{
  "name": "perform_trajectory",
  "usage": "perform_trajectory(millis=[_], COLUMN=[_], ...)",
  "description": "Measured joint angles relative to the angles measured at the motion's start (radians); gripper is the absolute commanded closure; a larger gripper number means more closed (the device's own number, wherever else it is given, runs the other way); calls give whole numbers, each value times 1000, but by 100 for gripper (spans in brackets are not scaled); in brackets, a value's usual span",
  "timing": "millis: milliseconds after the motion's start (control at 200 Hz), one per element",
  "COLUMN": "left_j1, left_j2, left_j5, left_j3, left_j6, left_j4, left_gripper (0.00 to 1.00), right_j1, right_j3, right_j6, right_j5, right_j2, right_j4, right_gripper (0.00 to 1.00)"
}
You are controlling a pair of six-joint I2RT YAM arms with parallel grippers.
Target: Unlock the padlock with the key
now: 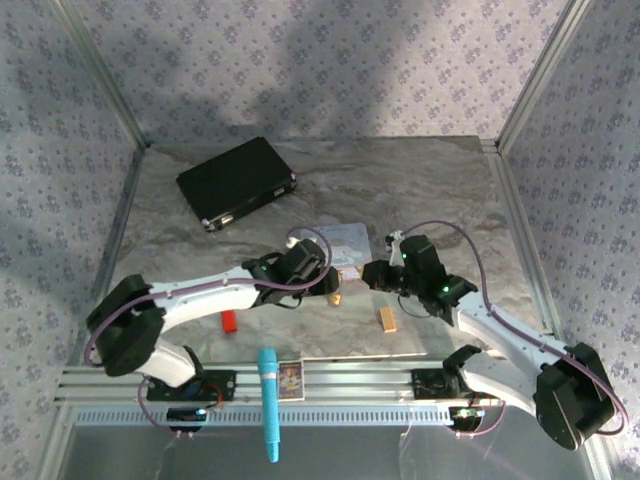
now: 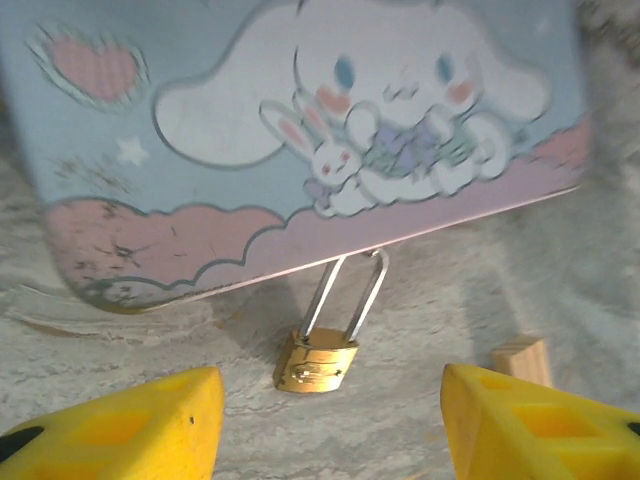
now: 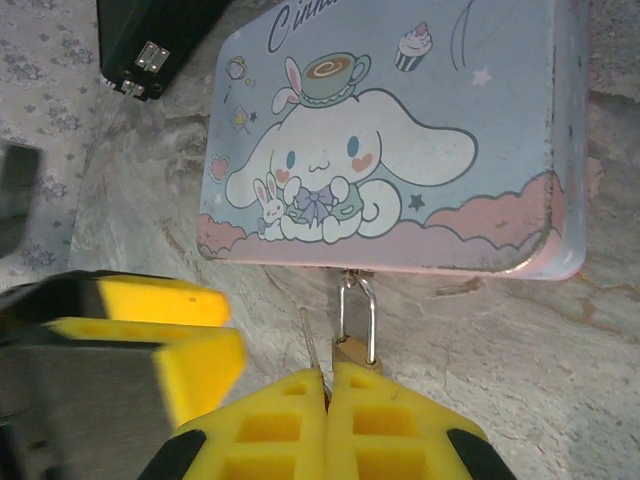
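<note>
The padlock is hanging by its shackle from the near edge of the tin, with its body lying on the table. The left gripper is hovering just before it, fingers spread wide. The right gripper is pinching the key between closed fingers, its blade pointing toward the tin just left of the padlock.

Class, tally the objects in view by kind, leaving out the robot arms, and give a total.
Blocks: 2, red block, tan block
Cases: 2, black case, tin
Padlock: 1
Key: 1
Teal microphone: 1
Card: 1
Total: 8
</note>
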Motion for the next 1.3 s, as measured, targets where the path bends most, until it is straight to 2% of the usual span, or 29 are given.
perform_trajectory(millis=[190,330,615,790,1019,1299], left_j1=[0,-1,-11,-24,-24,-26], left_j2=[114,175,225,265,269,274], left_j5=[29,53,71,68,50,45], left_j3=[54,69,68,68,68,48], left_j6=[35,42,42,37,9,-40], left_j4=[0,30,84,108,109,161], left_gripper=[38,41,44,53,72,83], right_j1=[0,-3,-27,-32,-32,-42], right_j3=[-27,-56,-128,-137,-142,-179], right_j6=[0,2,27,38,50,97], right_j5=[16,37,63,64,63,28], right_j2=[-42,-85,-153,-153,-152,-62], right_j4=[-6,-22,-26,-26,-13,84], right_gripper=[100,100,100,100,100,100])
